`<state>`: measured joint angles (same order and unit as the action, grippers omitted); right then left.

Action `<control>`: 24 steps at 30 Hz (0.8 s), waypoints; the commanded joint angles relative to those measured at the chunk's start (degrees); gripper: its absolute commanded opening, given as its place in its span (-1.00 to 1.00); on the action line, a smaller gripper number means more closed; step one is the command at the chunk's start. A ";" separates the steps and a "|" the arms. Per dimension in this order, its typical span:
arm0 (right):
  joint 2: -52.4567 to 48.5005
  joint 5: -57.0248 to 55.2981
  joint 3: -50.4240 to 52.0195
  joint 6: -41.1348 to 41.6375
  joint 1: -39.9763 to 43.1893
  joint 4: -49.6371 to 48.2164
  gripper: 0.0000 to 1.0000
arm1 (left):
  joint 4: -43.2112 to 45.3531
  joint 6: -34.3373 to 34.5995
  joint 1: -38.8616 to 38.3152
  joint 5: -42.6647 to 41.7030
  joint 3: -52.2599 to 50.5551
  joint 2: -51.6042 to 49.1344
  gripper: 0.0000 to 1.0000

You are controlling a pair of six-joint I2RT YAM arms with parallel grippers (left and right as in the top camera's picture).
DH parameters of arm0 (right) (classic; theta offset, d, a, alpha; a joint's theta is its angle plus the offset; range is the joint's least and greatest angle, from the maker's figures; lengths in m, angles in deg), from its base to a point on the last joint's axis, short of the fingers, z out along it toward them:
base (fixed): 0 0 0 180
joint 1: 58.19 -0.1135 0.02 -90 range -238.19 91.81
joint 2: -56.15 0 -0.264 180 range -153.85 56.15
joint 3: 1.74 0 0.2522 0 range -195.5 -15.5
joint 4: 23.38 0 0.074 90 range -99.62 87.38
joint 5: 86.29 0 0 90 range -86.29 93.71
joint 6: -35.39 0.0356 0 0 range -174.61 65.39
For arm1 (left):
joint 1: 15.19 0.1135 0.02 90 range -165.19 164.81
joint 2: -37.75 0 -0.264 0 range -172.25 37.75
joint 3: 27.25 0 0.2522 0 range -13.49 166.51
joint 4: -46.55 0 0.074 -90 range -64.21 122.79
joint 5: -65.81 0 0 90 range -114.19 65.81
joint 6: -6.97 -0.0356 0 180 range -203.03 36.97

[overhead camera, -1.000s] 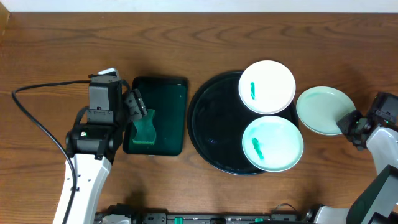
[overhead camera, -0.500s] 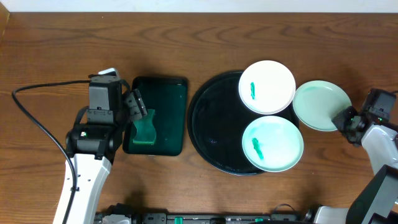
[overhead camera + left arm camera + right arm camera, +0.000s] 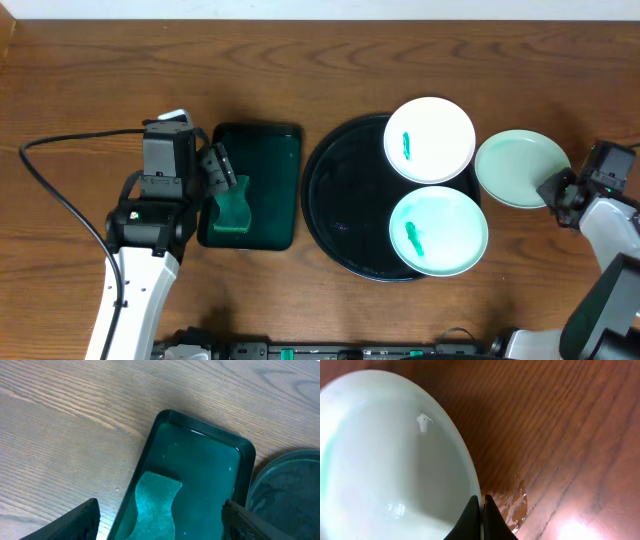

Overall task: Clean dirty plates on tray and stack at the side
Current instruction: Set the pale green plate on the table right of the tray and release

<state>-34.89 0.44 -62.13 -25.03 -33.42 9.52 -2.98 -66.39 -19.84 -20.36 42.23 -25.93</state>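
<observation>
Holding the clean pale plate (image 3: 518, 168) by only a thin bit of its rim is the risky part. This plate sits on the table (image 3: 100, 80) to the right of the big black tray (image 3: 345, 200), just beside the top dirty plate (image 3: 429, 139). The right gripper (image 3: 550, 190) has its two fingers pressed together on the plate's near edge, a tiny pinch on a smooth, shiny thing. If the arm tips or moves fast, the plate can slip out and drop, or spin in the pinch. I cannot tell whether the plate is lifted or resting on the wood.

The plate can also bump the top dirty plate, because the two are so close. A bump could push that one into the lower dirty plate (image 3: 437, 232) – both have a green smear in the middle and lie on the right side of the black tray.

There is a shiny patch on the wood by the fingers. It may be wet, and a plate set down there could slide.

Far to the left, the left gripper (image 3: 222, 172) is spread wide over the green sponge (image 3: 152, 505) in the small green tray (image 3: 265, 150) – it holds nothing.
</observation>
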 commanded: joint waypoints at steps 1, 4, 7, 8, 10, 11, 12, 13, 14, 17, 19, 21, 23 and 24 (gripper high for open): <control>-3.10 -1.03 0.52 0.15 -0.35 -0.81 -0.97 | -0.15 -0.11 0.13 0.92 1.36 -0.31 0.56; -5.05 -0.74 0.52 0.13 -0.50 -1.44 -0.97 | -0.15 -0.11 0.13 0.92 1.36 -0.31 0.56; -6.49 -0.72 0.52 0.13 -0.61 -1.84 -0.97 | -0.15 -0.11 0.13 0.92 1.36 -0.31 0.56; -6.78 -0.72 0.52 0.13 -0.61 -1.84 -0.97 | -0.15 -0.11 0.13 0.92 1.36 -0.31 0.57; -6.80 -0.66 0.52 0.13 -0.63 -1.90 -0.97 | -0.15 -0.11 0.13 0.92 1.36 -0.31 0.57; -6.78 -0.24 0.52 0.11 -0.68 -2.14 -0.97 | -0.15 -0.11 0.13 0.92 1.36 -0.31 0.57; -6.78 0.59 0.52 -0.04 -0.68 -2.49 -0.97 | -0.15 -0.11 0.13 0.92 1.36 -0.31 0.56; -6.78 1.55 0.52 -0.33 -0.68 -2.75 -0.96 | -0.15 -0.11 0.13 0.92 1.36 -0.31 0.57; -6.78 2.73 0.52 -1.01 -0.68 -3.13 -0.95 | -0.15 -0.11 0.13 0.92 1.36 -0.31 0.57; -6.78 5.57 0.48 -3.19 -0.68 -3.80 -0.88 | -0.15 -0.11 0.13 0.92 1.36 -0.31 0.57; -6.78 6.69 0.46 -4.17 -0.68 -4.00 -0.84 | -0.15 -0.11 0.13 0.92 1.36 -0.31 0.57; -6.78 6.82 0.46 -4.44 -0.68 -4.00 -0.79 | -0.15 -0.11 0.13 0.92 1.36 -0.31 0.56; -6.78 7.32 0.46 -5.18 -0.72 -3.98 -0.76 | -0.15 -0.11 0.13 0.92 1.36 -0.31 0.56; -6.78 7.93 0.46 -5.57 -0.76 -4.02 -0.73 | -0.15 -0.11 0.13 0.92 1.36 -0.31 0.56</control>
<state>-40.97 5.78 -62.15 -28.29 -33.62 5.67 -2.98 -66.39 -19.84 -20.36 42.23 -25.93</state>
